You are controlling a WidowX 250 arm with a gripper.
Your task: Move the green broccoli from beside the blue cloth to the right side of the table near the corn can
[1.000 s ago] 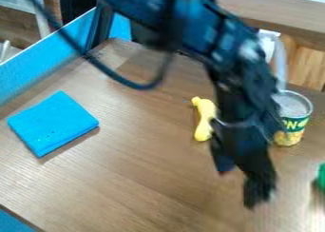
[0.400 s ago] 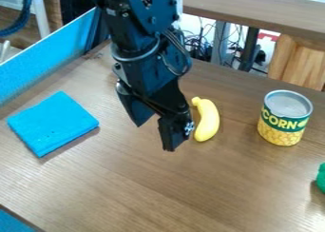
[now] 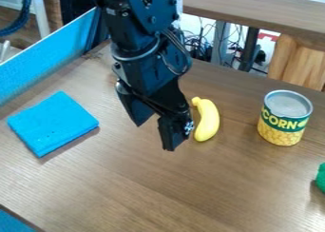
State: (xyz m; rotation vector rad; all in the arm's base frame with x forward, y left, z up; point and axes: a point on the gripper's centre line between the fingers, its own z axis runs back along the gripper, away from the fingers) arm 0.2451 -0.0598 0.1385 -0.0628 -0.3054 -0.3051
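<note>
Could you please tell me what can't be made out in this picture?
All in the camera view:
- Green object: mostly cut off by the right edge, so unidentifiable.
- Can: far side hidden by its own body.
- Blue cloth: underside hidden by its top.
- Arm: upper part cut off by the top edge.

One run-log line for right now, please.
tool open, empty | nearest thing: banana | can upright | blue cloth picture left | green item right edge
</note>
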